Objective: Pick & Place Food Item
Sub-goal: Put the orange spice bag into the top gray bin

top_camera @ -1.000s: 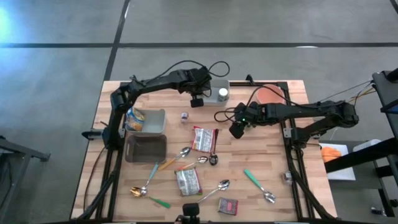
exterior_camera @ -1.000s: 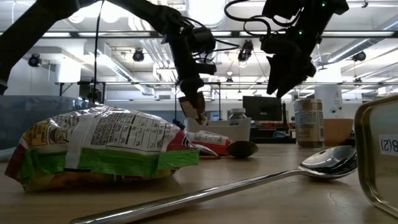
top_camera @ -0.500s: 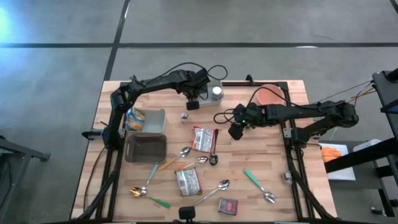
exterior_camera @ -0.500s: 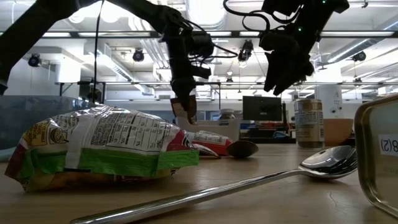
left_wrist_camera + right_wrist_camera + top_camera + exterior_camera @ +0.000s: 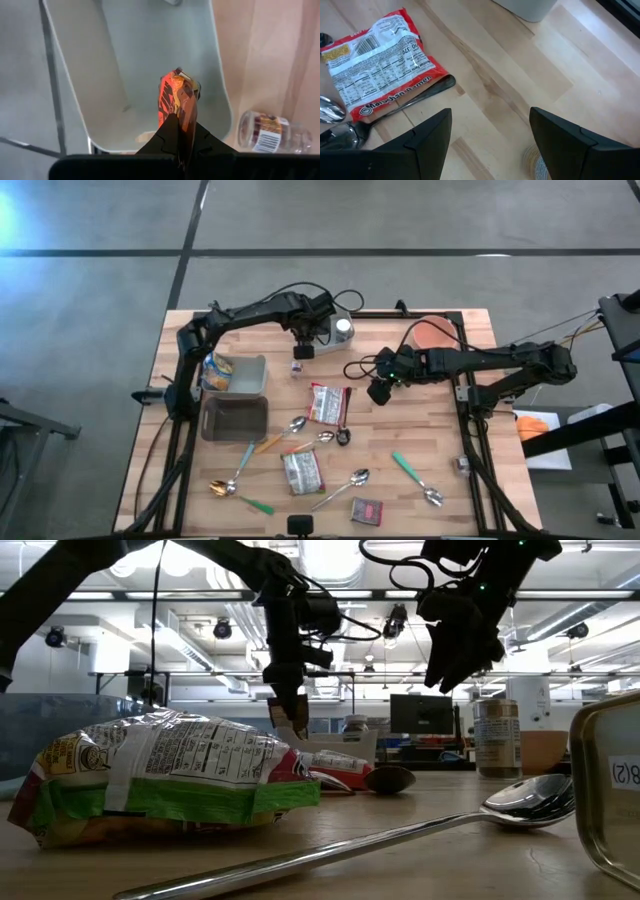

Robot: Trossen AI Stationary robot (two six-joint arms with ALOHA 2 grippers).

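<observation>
Left gripper (image 5: 300,351): clamped shut on a small red-orange snack packet (image 5: 176,100), which stands up between its dark fingers in the left wrist view — raised above the table at about 12 o'clock from the table's middle.
Snack packet, place: hanging over the near lip of a pale grey bin (image 5: 150,65); a small clear jar (image 5: 270,132) lies on its side on the wood just beside that bin.
Jar, high view: it sits at about 6 o'clock of the left gripper, near it.
Right gripper (image 5: 378,391): fingers spread apart, nothing between them — held off the table at about 3 o'clock of the red ramen packet (image 5: 377,62).
Ramen packet: flat on the wooden table (image 5: 440,440), label side up, with a dark spoon (image 5: 422,92) tucked against its edge.
Left side of table: a grey bin holding a bright packet (image 5: 216,370), and a darker tray (image 5: 234,418) at 6 o'clock of it.
Front of table: a second snack bag (image 5: 302,471), a green-handled spoon (image 5: 416,479), a plain metal spoon (image 5: 343,485) and a small dark packet (image 5: 367,511).
Far edge: a white-capped container (image 5: 343,327) at about 2 o'clock of the left gripper; an orange round plate (image 5: 434,333) at 12 o'clock of the right arm.
</observation>
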